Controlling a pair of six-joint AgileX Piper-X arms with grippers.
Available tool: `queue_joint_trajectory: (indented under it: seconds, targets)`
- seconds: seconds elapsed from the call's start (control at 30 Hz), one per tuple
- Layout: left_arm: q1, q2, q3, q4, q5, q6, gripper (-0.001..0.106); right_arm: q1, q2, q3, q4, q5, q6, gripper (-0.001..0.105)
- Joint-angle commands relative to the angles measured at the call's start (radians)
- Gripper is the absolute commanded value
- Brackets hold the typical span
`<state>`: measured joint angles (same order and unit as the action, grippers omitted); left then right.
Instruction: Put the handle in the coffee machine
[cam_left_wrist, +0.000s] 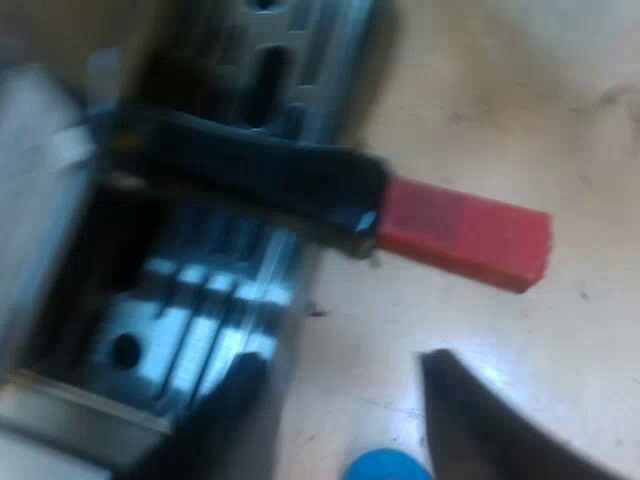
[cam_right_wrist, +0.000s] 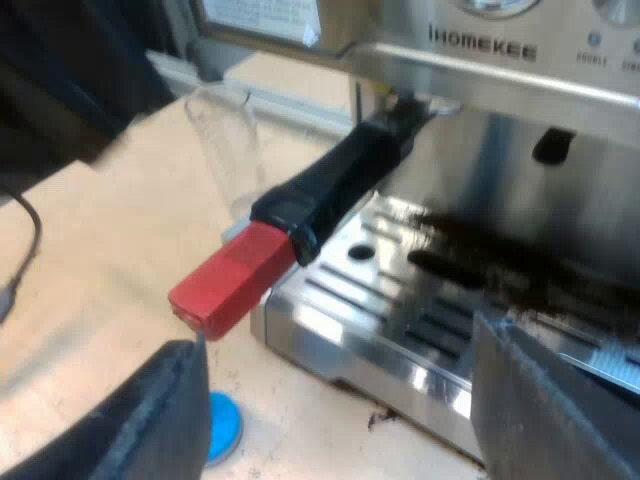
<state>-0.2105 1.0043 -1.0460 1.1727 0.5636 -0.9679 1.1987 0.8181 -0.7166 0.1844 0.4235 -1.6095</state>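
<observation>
The metal holder's dark handle (cam_right_wrist: 335, 185) sticks out from under the espresso machine's (cam_right_wrist: 500, 60) front and ends in a red tip (cam_right_wrist: 230, 278). It hangs over the edge of the steel drip tray (cam_right_wrist: 400, 340). My right gripper (cam_right_wrist: 335, 340) is open, with one finger over the table and one over the tray, and the red tip just ahead of it. My left gripper (cam_left_wrist: 340, 360) is open too, above the handle (cam_left_wrist: 250, 170) and its red end (cam_left_wrist: 465, 235), touching neither.
A measuring glass (cam_right_wrist: 225, 140) stands on the wooden table (cam_right_wrist: 100, 250) beyond the handle. A blue tamper (cam_right_wrist: 222, 425) lies by the tray's corner, and shows as a blue disc (cam_left_wrist: 385, 466) between my left fingers. Dark coffee grounds (cam_right_wrist: 490, 260) are smeared over the tray.
</observation>
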Motion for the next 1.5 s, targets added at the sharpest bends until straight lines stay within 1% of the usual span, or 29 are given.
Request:
queue_joint_trajectory:
  seconds: [0.03,0.07,0.13,0.17,0.2,0.23,0.27,0.3,0.33,0.37,0.43,0.47,0.53,0.57,0.63,0.7,0.73,0.77,0.8,0.93,0.97,1.03,1.1,1.2,1.33,1.37,1.43,1.47,1.5]
  targets:
    - [0.045,-0.065,-0.007,0.000,-0.021,-0.053,0.050,-0.065,-0.005,-0.070,0.106,-0.092,0.016,0.059]
    - [0.052,-0.077,-0.007,-0.002,-0.024,-0.058,0.050,-0.079,-0.005,-0.084,0.126,-0.103,0.016,0.059]
    - [0.088,-0.123,-0.010,-0.004,-0.035,-0.088,0.050,-0.130,-0.005,-0.142,0.194,-0.182,0.016,0.059]
    - [0.098,-0.132,-0.011,-0.004,-0.036,-0.095,0.050,-0.139,-0.005,-0.153,0.208,-0.209,0.016,0.059]
    - [0.115,-0.148,-0.021,-0.004,-0.044,-0.128,0.050,-0.164,-0.005,-0.184,0.228,-0.266,0.016,0.059]
    - [0.130,-0.161,-0.037,-0.006,-0.072,-0.172,0.050,-0.187,-0.005,-0.217,0.251,-0.301,0.014,0.059]
    - [0.135,-0.164,-0.048,-0.007,-0.083,-0.197,0.050,-0.198,-0.005,-0.235,0.262,-0.325,0.013,0.059]
    - [0.148,-0.172,-0.075,-0.016,-0.108,-0.254,0.051,-0.221,-0.005,-0.271,0.298,-0.344,0.011,0.059]
    - [0.160,-0.177,-0.101,-0.026,-0.131,-0.297,0.053,-0.243,-0.005,-0.302,0.336,-0.353,0.006,0.059]
    - [0.166,-0.179,-0.119,-0.034,-0.137,-0.314,0.055,-0.257,-0.005,-0.321,0.360,-0.354,0.001,0.059]
    - [0.188,-0.179,-0.195,-0.060,-0.144,-0.339,0.063,-0.317,-0.005,-0.390,0.444,-0.354,-0.058,0.059]
    - [0.193,-0.179,-0.208,-0.065,-0.144,-0.345,0.064,-0.328,-0.005,-0.401,0.464,-0.347,-0.065,0.059]
    - [0.210,-0.179,-0.277,-0.096,-0.144,-0.398,0.071,-0.410,-0.005,-0.462,0.534,-0.349,-0.102,0.059]
    - [0.211,-0.179,-0.287,-0.102,-0.144,-0.414,0.072,-0.434,-0.005,-0.477,0.547,-0.354,-0.107,0.059]
    - [0.214,-0.179,-0.332,-0.106,-0.153,-0.472,0.074,-0.538,-0.005,-0.519,0.616,-0.354,-0.108,0.059]
    - [0.214,-0.184,-0.346,-0.103,-0.163,-0.501,0.074,-0.628,-0.005,-0.534,0.673,-0.358,-0.108,0.059]
    - [0.214,-0.190,-0.347,-0.099,-0.166,-0.511,0.074,-0.701,-0.005,-0.536,0.712,-0.363,-0.108,0.059]
    - [0.214,-0.197,-0.347,-0.095,-0.169,-0.516,0.074,-0.740,-0.005,-0.535,0.725,-0.370,-0.108,0.059]
    - [0.214,-0.206,-0.347,-0.084,-0.176,-0.516,0.074,-0.818,-0.005,-0.535,0.767,-0.398,-0.108,0.059]
    - [0.214,-0.257,-0.335,-0.062,-0.233,-0.516,0.074,-1.074,-0.005,-0.512,0.856,-0.483,-0.131,0.059]
    - [0.214,-0.263,-0.331,-0.062,-0.237,-0.516,0.074,-1.109,-0.010,-0.508,0.866,-0.484,-0.133,0.059]
    - [0.214,-0.300,-0.312,-0.062,-0.255,-0.516,0.074,-1.232,-0.030,-0.485,0.875,-0.493,-0.148,0.059]
    - [0.214,-0.334,-0.284,-0.068,-0.266,-0.516,0.074,-1.292,-0.057,-0.454,0.860,-0.492,-0.144,0.059]
    - [0.214,-0.409,-0.220,-0.088,-0.308,-0.536,0.074,-1.327,-0.123,-0.392,0.843,-0.489,-0.158,0.059]
    - [0.214,-0.521,-0.110,-0.102,-0.367,-0.538,0.074,-1.327,-0.247,-0.312,0.846,-0.489,-0.210,0.059]
    - [0.214,-0.547,-0.092,-0.102,-0.375,-0.538,0.074,-1.327,-0.262,-0.301,0.846,-0.489,-0.212,0.059]
    - [0.214,-0.622,-0.026,-0.102,-0.402,-0.538,0.074,-1.327,-0.359,-0.264,0.846,-0.489,-0.212,0.059]
    - [0.214,-0.636,-0.015,-0.102,-0.409,-0.541,0.074,-1.327,-0.384,-0.255,0.846,-0.489,-0.212,0.059]
    - [0.214,-0.677,0.017,-0.102,-0.427,-0.547,0.074,-1.327,-0.437,-0.240,0.846,-0.489,-0.212,0.059]
